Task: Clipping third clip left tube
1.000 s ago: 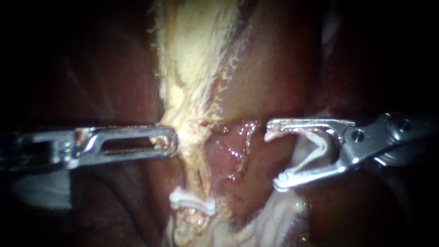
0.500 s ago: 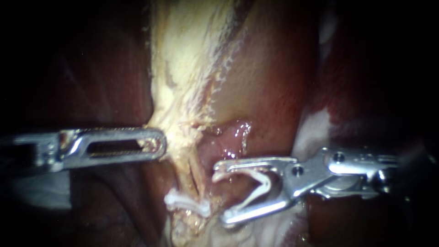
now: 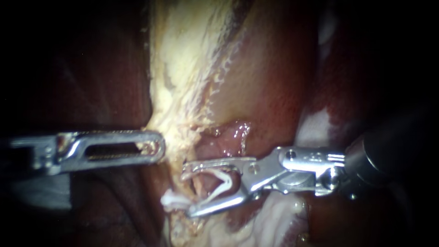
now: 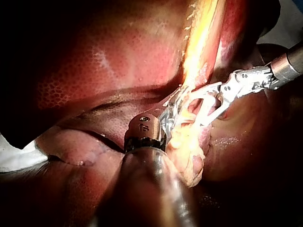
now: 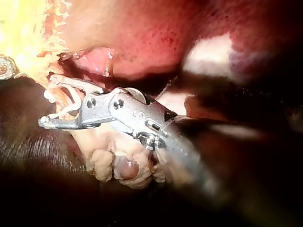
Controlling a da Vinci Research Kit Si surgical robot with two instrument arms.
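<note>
Our left instrument point(image 3: 155, 146) is bright silver metal; long flat jaws with a rounded tip and a long slot cut through, fine teeth showing inside the slot; our right instrument point(image 3: 186, 190) is silver too, chunkier at the hinge, with a couple of round pins; behind its metal wrist sits a dark round shaft; the left's shaft looks dark and glossy as well.

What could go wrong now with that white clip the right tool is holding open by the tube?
1. The open clip sits very close to the older clip; closing here might stack them.
2. If the left instrument's hold on the pale tissue slips, the tube could shift away from the right instrument's jaws.
</note>
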